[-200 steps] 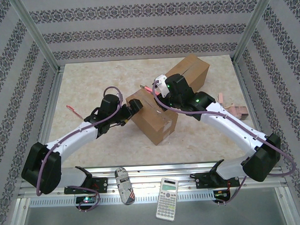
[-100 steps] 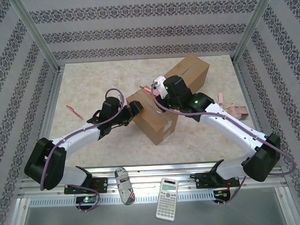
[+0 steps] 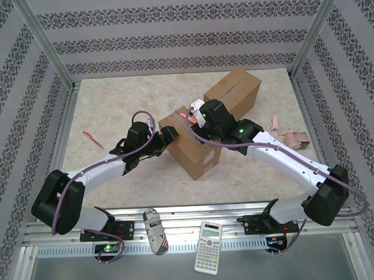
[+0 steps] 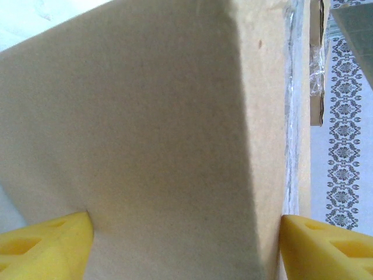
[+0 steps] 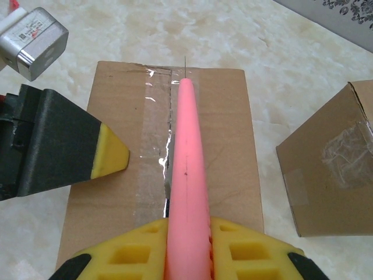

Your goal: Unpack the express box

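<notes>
Right wrist camera gives me the express box (image 5: 221, 146) in the middle of the frame, its taped seam running up from the bottom edge. In the top external view it stands at the centre of the table (image 3: 112, 106). My worry is the pink tool (image 5: 187, 175) that lies along this seam. If its thin tip leaves the line, it will scratch cardboard instead of tape, and if it goes too deep it may hurt what is inside. I think the box could also slide or turn under the push, because the hold from the other side does not look sure. The box is plain brown cardboard with clear shiny tape over the seam, and a dark split shows low in the tape. The right gripper (image 5: 187, 245) is clamped on the pink tool. The left gripper (image 4: 186, 239) stands wide astride one corner of the box, a yellow pad at each side; whether it really pinches, I cannot tell. A second box (image 5: 332, 163) sits apart at the right.
</notes>
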Action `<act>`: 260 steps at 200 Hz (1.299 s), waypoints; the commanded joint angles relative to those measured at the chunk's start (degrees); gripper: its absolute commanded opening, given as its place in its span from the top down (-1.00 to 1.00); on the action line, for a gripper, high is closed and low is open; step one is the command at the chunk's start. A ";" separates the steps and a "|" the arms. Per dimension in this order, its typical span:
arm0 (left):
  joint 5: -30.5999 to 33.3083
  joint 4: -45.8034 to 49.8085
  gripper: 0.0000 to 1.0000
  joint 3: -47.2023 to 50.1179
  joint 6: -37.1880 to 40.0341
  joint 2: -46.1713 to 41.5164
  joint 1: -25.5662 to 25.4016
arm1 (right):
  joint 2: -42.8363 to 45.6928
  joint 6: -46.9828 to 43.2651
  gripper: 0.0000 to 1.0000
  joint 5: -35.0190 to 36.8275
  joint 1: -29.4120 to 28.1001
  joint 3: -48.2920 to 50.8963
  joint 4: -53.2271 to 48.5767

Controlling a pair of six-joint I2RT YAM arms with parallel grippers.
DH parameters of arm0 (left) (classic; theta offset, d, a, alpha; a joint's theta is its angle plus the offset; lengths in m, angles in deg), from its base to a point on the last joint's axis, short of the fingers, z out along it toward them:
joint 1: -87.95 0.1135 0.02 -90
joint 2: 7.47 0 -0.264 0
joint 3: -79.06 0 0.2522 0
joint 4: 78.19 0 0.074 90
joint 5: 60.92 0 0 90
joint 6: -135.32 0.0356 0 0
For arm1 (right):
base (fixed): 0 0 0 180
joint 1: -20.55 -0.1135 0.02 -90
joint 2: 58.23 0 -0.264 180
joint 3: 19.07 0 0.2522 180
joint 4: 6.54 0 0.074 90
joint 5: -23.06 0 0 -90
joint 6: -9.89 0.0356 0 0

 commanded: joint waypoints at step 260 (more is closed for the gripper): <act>0.34 1.47 -0.65 2.71 -1.10 2.36 0.44 | -3.44 2.05 1.00 5.35 -3.54 0.08 0.27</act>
